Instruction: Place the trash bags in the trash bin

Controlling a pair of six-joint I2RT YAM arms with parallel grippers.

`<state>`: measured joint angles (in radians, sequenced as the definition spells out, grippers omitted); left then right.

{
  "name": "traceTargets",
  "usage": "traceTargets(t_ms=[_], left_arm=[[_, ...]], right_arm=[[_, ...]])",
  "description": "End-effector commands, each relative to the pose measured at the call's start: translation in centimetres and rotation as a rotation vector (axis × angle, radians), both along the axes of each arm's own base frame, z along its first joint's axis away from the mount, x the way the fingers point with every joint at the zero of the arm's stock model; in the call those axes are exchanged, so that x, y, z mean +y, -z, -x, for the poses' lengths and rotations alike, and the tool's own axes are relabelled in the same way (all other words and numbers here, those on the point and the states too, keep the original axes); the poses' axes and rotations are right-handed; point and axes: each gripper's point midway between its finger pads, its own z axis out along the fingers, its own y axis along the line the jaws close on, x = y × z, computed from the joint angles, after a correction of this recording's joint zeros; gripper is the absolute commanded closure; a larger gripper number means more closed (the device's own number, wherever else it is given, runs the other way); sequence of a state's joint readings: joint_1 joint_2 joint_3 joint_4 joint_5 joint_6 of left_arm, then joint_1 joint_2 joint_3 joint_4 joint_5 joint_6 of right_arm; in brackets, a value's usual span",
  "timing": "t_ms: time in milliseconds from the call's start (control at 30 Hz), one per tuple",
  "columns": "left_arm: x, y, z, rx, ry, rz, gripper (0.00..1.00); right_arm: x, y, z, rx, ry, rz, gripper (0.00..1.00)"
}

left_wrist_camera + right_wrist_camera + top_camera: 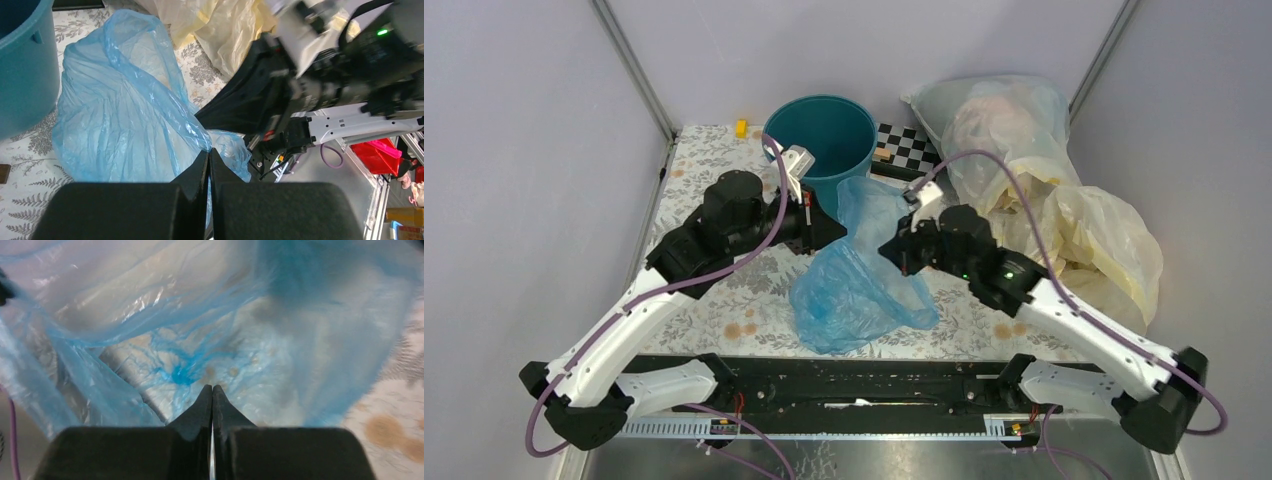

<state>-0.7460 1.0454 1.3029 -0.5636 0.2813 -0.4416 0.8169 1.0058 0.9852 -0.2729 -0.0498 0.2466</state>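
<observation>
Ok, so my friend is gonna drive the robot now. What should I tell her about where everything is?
Left gripper: shut, pinching one edge of the blue trash bag.
Right gripper: shut too, holding nothing.
The bag is held by the left arm, with its lower end sagging toward the near edge.
The teal trash bin stands upright just behind it.
Done: the bag is grabbed.
Left: lift it over the bin's rim and let go. It is not in yet.

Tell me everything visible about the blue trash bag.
The trash bag is thin, crinkly, translucent blue plastic, empty, partly spread open. Its lower part lies crumpled on the floral table; its top rises beside the trash bin. The left fingers, shut, pinch its edge.
</observation>
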Motion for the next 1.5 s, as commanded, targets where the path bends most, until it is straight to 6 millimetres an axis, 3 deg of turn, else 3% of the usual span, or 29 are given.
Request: traceTargets(t_ms=[0, 300, 567, 767, 900, 1033, 1167, 1333, 1467], left_arm=[[-0.4, -1.6, 0.1, -0.024, 0.017, 0.031, 1.0], [-0.7, -2.0, -0.8, -0.001, -0.024, 0.04, 1.0], [-1.1, -1.6, -1.3, -0.019, -0.037, 0.085, 1.0], [-2.2, -2.9, 0.0, -0.02, 0.061, 0.146, 1.0], [-2.6, -3.5, 0.7, -0.006, 0.091, 0.204, 1.0], [-3.3, -3.5, 1.2, 0.024, 0.133, 0.234, 1.0], [-3.7, -3.6, 1.8, 0.036, 0.168, 0.265, 1.0], [-3.1, -7.6, 2.7, -0.025, 0.188, 0.326, 1.0], [-2.6, -13.7, 5.5, -0.088, 0.304, 0.441, 1.0]], right_arm=[[6.1, -0.8, 1.0, -0.026, -0.206, -0.223, 1.0], [11.6, 5.6, 1.7, -0.102, -0.292, -0.205, 1.0], [13.8, 9.9, 4.7, -0.01, -0.415, -0.289, 1.0], [15.6, 10.6, 6.5, 0.086, -0.533, -0.33, 1.0], [16.7, 10.8, 6.7, 0.136, -0.559, -0.353, 1.0], [17.8, 10.7, 5.9, 0.149, -0.535, -0.375, 1.0], [19.3, 9.6, 3.8, 0.145, -0.466, -0.37, 1.0], [19.6, 12.8, 1.6, 0.206, -0.341, -0.281, 1.0], [20.3, 13.4, 2.4, 0.257, -0.376, -0.326, 1.0]])
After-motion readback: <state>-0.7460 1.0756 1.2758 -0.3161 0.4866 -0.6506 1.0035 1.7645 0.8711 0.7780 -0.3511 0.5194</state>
